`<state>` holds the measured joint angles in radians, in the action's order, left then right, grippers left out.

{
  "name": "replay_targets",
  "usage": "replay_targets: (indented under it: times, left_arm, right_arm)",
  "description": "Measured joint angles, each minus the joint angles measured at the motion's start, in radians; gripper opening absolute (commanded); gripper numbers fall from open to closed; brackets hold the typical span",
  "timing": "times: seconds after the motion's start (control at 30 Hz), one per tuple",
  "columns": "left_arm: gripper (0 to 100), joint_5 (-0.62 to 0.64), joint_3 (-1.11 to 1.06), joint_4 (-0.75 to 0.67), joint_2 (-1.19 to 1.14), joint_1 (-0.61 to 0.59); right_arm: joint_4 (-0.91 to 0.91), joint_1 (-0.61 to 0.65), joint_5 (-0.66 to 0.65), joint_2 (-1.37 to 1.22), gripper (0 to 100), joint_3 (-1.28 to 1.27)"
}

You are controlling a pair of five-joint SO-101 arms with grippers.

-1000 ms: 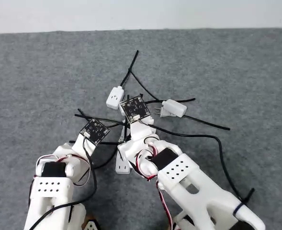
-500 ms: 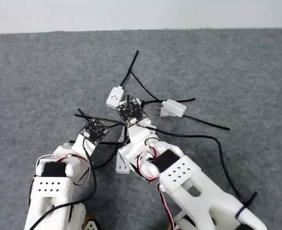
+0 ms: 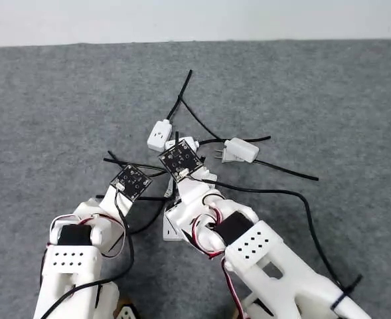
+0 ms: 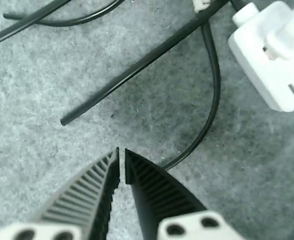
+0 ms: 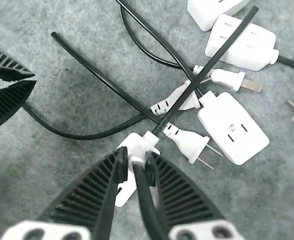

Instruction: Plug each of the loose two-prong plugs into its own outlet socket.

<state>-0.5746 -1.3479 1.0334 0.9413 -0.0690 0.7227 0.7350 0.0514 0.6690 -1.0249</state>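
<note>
Plugs point(image 5: 189, 142) all loose; right gripper point(image 5: 135, 156) pinches a white plug point(image 5: 137, 142), at a socket; left gripper point(image 4: 122, 152) closed, empty.

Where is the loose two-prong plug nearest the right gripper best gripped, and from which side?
Probably grip the plug across its body, between prongs and ribbed cord sleeve, coming from above. It lies flat on the carpet with both long sides exposed, and this leaves the prongs free for the outlet socket beside it.
</note>
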Motion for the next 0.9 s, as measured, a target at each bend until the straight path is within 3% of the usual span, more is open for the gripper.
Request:
replay_targets:
  times: [0.43, 0.9]
  left_arm:
    - [2, 0.0, 0.0, 0.0, 0.0, 0.0]
    - [2, 0.0, 0.0, 0.0, 0.003, -0.018]
  right_arm:
    - [0.009, 0.04, -0.083, -0.015, 0.8, -0.003]
    - [0.008, 0.069, -0.118, -0.293, 0.8, 0.161]
